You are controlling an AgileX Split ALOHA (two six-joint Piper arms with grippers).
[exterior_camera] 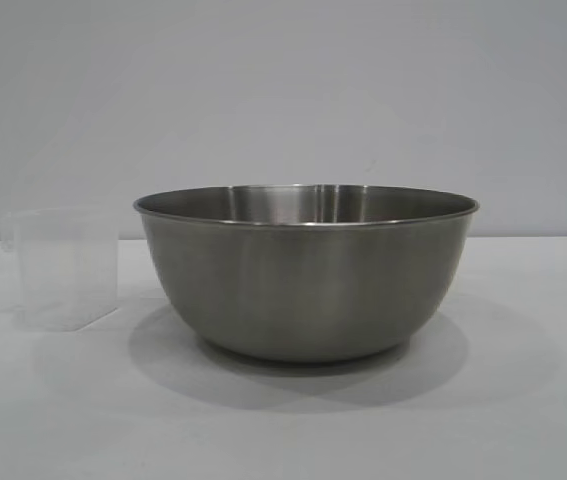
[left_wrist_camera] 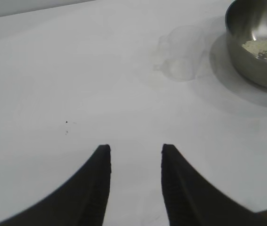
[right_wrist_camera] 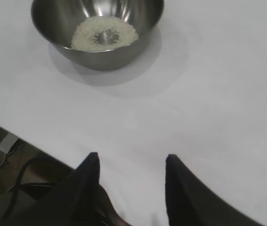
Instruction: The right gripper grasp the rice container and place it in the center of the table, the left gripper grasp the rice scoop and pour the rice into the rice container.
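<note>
The rice container [exterior_camera: 308, 270], a large steel bowl, stands on the white table [exterior_camera: 523, 400] in the middle of the exterior view. White rice [right_wrist_camera: 104, 34] lies on its bottom, seen too in the left wrist view as rice [left_wrist_camera: 262, 48] in the rice container [left_wrist_camera: 258, 40]. The rice scoop [exterior_camera: 61, 268], a clear plastic cup, stands upright to the bowl's left, apart from it; the rice scoop [left_wrist_camera: 180, 56] looks empty. My left gripper [left_wrist_camera: 135, 149] is open over bare table, well back from the scoop. My right gripper [right_wrist_camera: 131, 160] is open near the table's edge, away from the rice container [right_wrist_camera: 98, 28].
Dark cables [right_wrist_camera: 25, 176] and a white plug [right_wrist_camera: 7, 141] lie below the table's edge beside my right gripper. A plain grey wall [exterior_camera: 283, 90] stands behind the table. Neither arm shows in the exterior view.
</note>
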